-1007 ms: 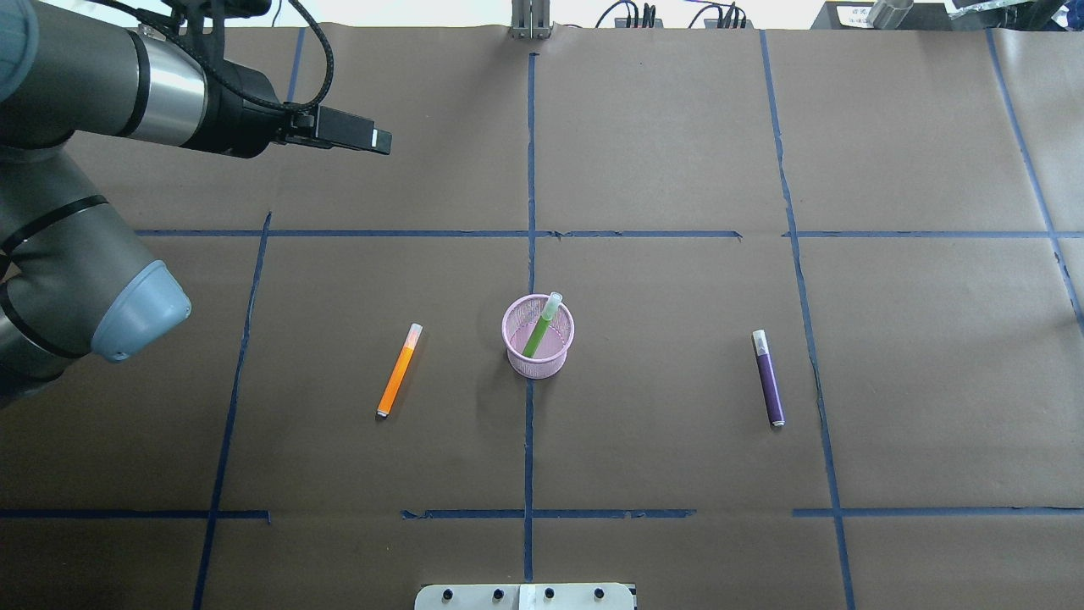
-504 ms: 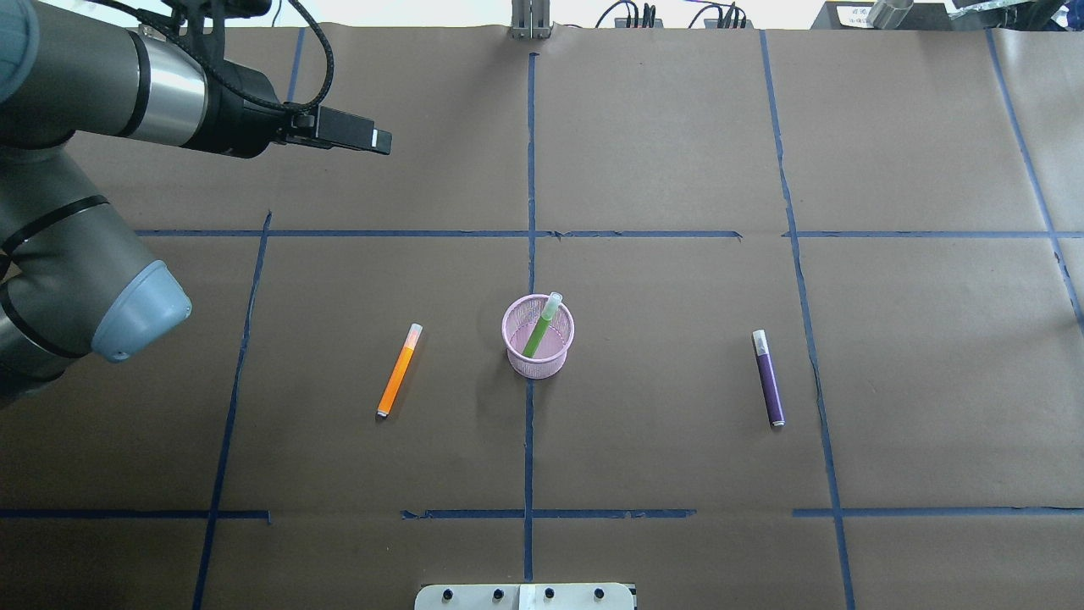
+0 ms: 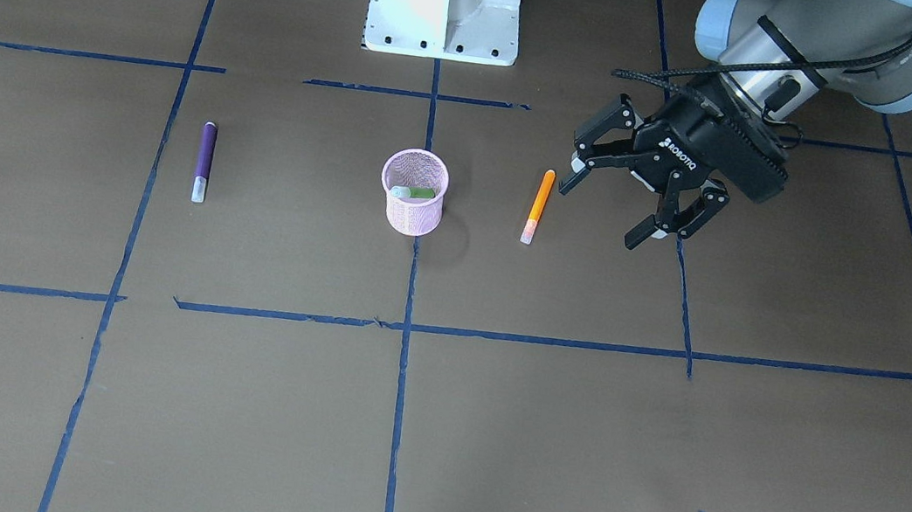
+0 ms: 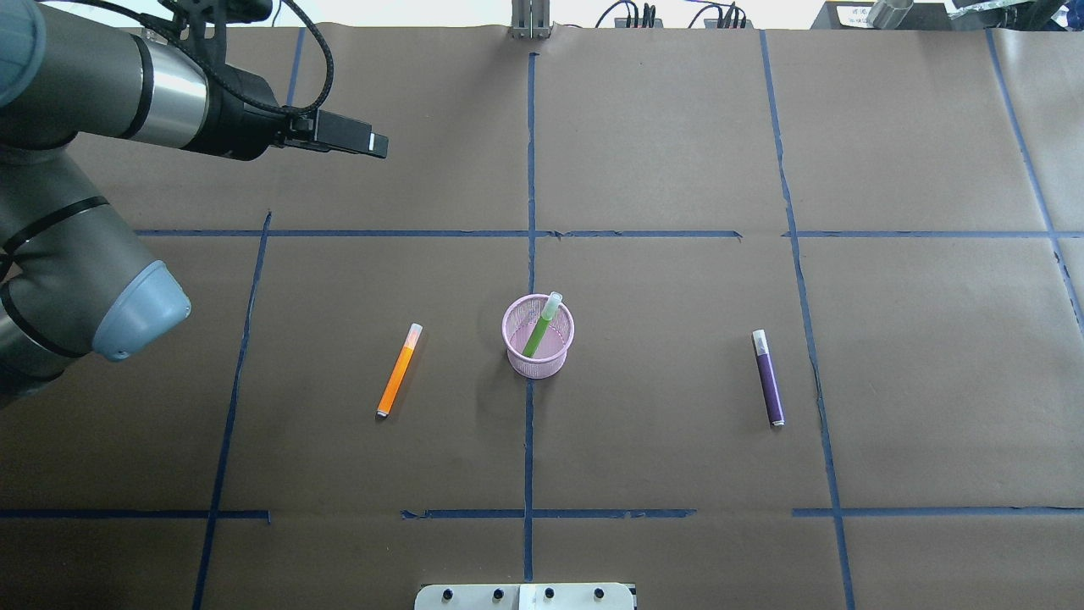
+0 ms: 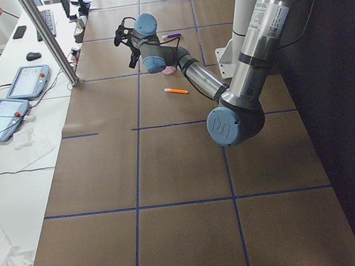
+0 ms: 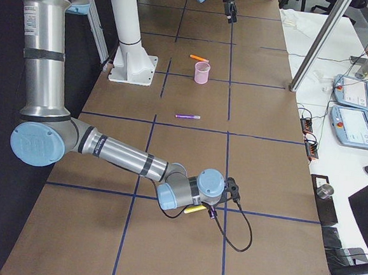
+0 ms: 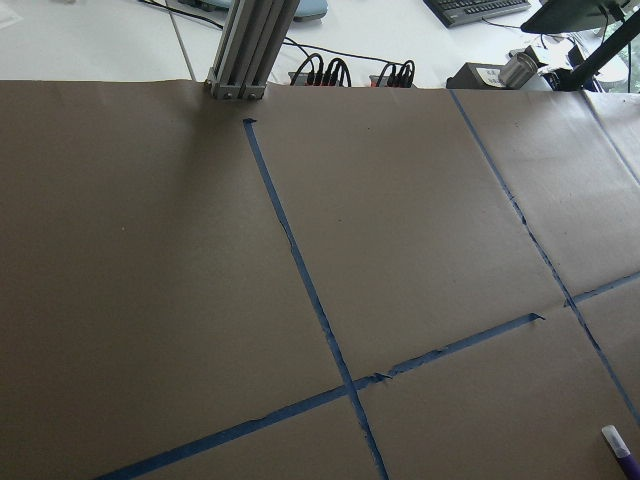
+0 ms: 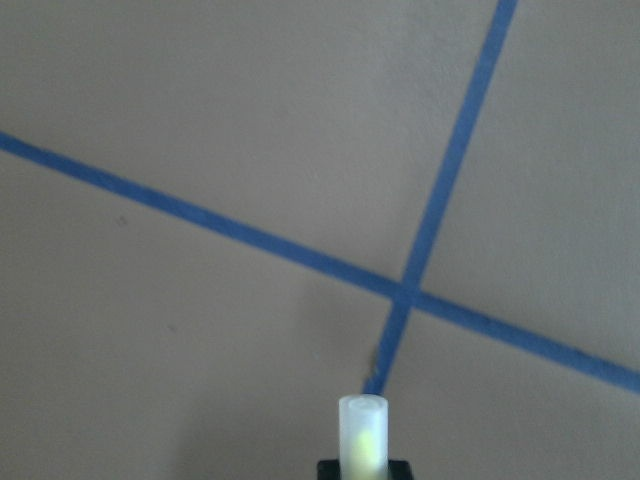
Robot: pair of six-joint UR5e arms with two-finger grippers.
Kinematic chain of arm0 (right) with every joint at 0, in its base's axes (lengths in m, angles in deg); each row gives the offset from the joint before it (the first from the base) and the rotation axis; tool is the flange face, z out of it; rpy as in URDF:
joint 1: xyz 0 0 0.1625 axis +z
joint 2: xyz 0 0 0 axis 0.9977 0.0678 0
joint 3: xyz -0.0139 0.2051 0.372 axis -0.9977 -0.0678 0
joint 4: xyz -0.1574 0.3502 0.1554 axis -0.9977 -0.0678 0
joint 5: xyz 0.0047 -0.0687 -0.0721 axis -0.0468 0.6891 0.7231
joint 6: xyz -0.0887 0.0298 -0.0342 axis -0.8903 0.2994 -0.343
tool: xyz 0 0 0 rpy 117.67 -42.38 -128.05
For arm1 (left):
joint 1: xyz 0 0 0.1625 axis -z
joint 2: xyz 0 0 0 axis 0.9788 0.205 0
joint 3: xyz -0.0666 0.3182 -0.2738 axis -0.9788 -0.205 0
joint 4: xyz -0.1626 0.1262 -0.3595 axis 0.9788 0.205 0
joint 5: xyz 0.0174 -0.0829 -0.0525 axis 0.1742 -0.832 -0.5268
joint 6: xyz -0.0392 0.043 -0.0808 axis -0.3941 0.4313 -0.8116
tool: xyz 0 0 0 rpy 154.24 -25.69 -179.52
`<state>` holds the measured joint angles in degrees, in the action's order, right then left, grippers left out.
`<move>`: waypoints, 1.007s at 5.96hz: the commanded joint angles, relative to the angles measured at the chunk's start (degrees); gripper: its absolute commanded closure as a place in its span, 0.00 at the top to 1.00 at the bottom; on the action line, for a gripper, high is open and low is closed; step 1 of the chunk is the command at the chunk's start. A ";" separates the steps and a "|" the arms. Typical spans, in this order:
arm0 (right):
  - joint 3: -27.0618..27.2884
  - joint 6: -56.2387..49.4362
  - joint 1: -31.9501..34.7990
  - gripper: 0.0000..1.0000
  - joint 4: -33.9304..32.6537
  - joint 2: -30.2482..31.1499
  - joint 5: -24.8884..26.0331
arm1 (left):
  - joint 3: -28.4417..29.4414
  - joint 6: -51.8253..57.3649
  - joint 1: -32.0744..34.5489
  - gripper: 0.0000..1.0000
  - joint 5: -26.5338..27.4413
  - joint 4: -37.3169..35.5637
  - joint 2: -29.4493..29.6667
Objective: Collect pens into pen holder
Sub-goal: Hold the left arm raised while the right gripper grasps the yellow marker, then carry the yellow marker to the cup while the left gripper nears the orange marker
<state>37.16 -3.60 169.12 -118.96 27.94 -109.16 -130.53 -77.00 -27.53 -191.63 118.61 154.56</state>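
The orange pen [image 3: 539, 205] lies fore-and-aft, back toward our base from our left pincer [image 3: 595, 218], spread and empty.

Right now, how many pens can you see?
4. The orange pen lies on the table left of the pen holder, the purple pen right of it, the green pen stands inside it, and a yellow pen is near the table's right end.
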 commanded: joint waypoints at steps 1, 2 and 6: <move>14.51 15.25 0.32 0.00 -0.02 -0.41 0.15 | -0.21 5.57 -0.19 1.00 -0.16 -6.80 -3.01; 21.38 26.21 -0.12 0.00 0.07 -1.72 0.76 | -0.04 5.76 -0.54 1.00 -0.16 -11.65 -2.58; 36.46 52.47 -18.62 0.00 -0.02 -14.26 20.66 | 0.58 5.94 -9.06 1.00 0.80 -17.15 -3.01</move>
<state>71.56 43.16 155.80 -118.91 17.48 -94.29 -130.21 -71.07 -35.09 -190.97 101.90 151.61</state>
